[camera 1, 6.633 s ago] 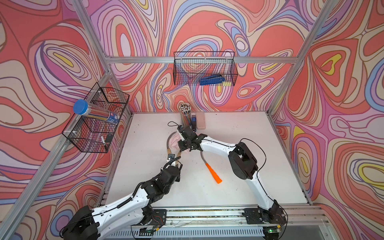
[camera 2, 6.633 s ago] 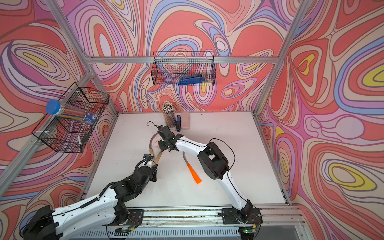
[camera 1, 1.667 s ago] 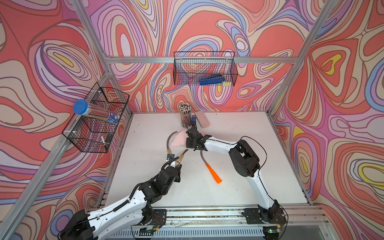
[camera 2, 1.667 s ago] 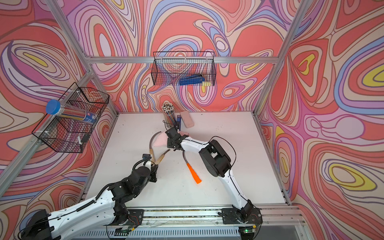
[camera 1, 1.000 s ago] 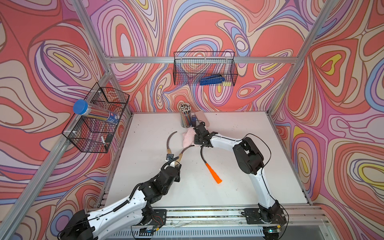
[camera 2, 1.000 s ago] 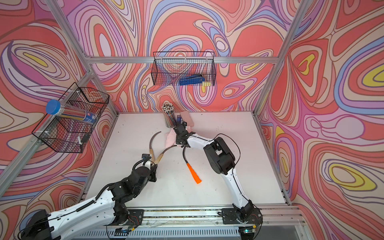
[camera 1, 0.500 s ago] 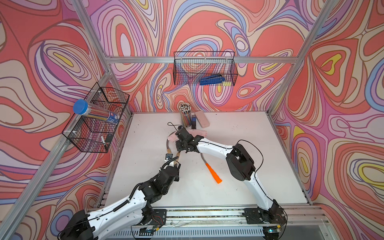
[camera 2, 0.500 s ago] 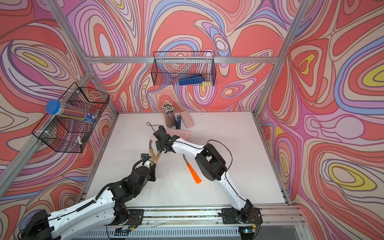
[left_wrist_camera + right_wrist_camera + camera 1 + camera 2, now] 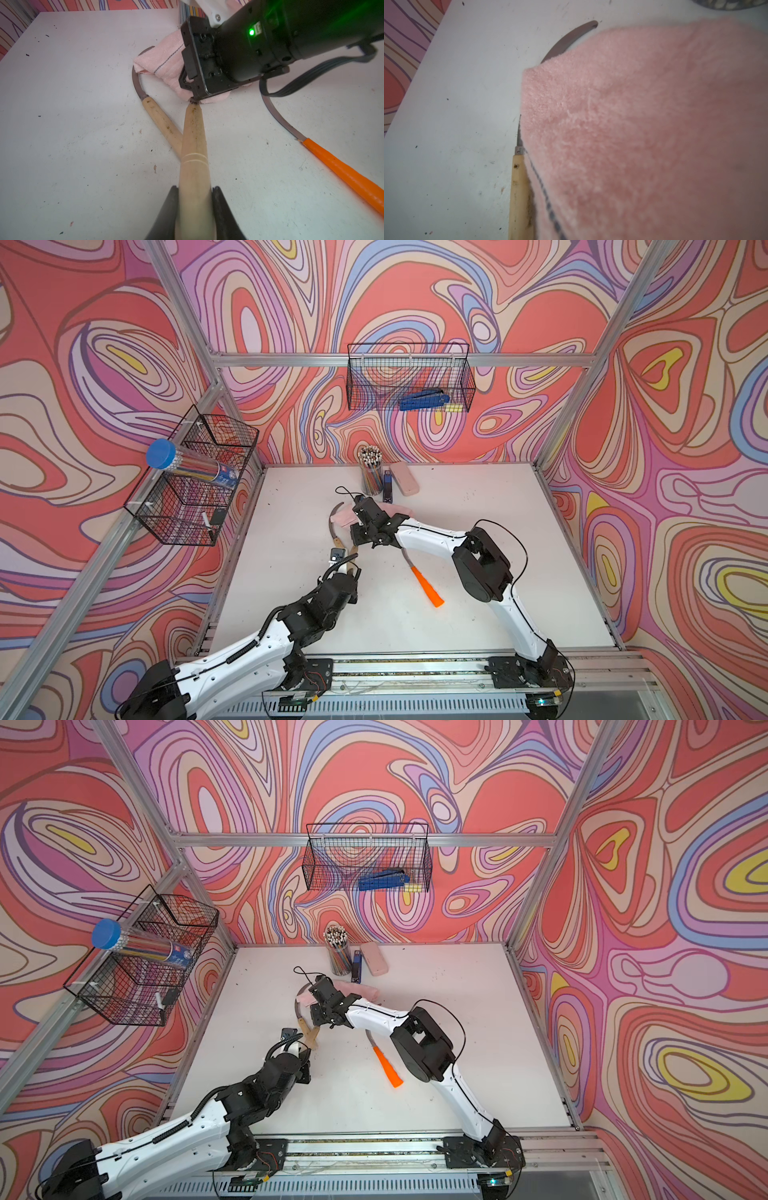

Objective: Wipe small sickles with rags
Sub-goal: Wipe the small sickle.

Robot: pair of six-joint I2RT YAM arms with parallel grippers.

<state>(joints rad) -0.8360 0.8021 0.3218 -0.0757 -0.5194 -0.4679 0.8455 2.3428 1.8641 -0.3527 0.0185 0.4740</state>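
Your left pincer [image 9: 195, 209] grasps a wooden-handled sickle [image 9: 194, 145] on the tabletop [image 9: 62, 104]. Your right pincer [image 9: 195, 97], clenched on the rag [image 9: 164, 60], covers its blade. The rag may snag the neighbouring sickle [image 9: 160, 122] and drag it.

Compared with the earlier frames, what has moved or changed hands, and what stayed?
The right gripper, shut on the rag, swung it toward the pencil cup a second ago and has come back over the blade base of the wooden-handled sickle that the left gripper holds. Nothing was let go. The left gripper's grip, the other wooden-handled sickle and the orange-handled sickle stayed put.
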